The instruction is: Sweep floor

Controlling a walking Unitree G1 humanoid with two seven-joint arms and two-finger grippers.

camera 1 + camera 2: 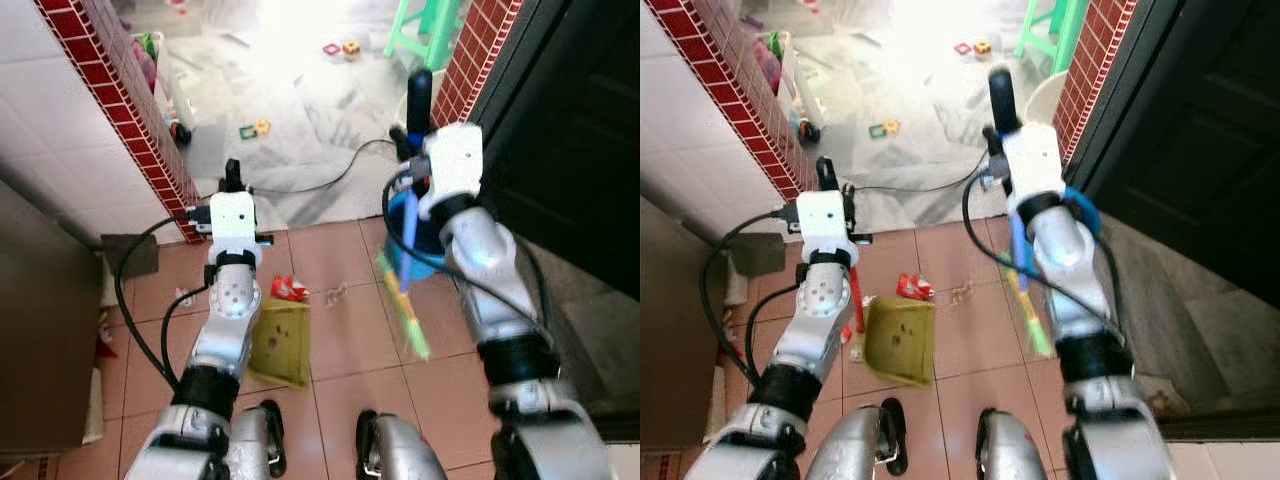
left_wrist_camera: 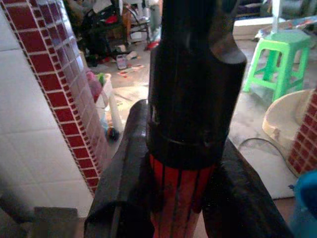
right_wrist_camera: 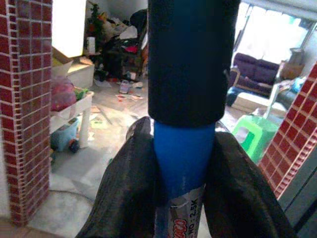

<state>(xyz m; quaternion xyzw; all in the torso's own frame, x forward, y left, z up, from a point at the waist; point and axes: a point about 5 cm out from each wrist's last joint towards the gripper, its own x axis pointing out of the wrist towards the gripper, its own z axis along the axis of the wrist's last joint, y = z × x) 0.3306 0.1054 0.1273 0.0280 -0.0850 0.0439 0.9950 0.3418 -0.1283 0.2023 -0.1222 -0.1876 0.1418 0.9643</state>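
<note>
An olive-green dustpan point(image 1: 280, 343) rests on the terracotta floor tiles in front of my feet. Its red handle point(image 2: 181, 198), topped by a black grip, stands upright with my left gripper point(image 1: 233, 180) shut on it. My right gripper point(image 1: 415, 120) is shut on the blue handle point(image 3: 183, 153) of a broom. The broom's green bristles point(image 1: 405, 310) hang blurred just right of the dustpan. A red wrapper point(image 1: 290, 289) and a small pale scrap point(image 1: 335, 294) lie on the tiles just beyond the dustpan's far edge.
A red-brick wall corner point(image 1: 140, 130) stands at the left and a brick pillar point(image 1: 470, 60) with a dark door point(image 1: 580, 130) at the right. A blue bucket point(image 1: 430, 255) sits behind the right arm. Beyond lie a black cable point(image 1: 320, 180), toy blocks point(image 1: 253, 129) and a green stool point(image 1: 425, 30).
</note>
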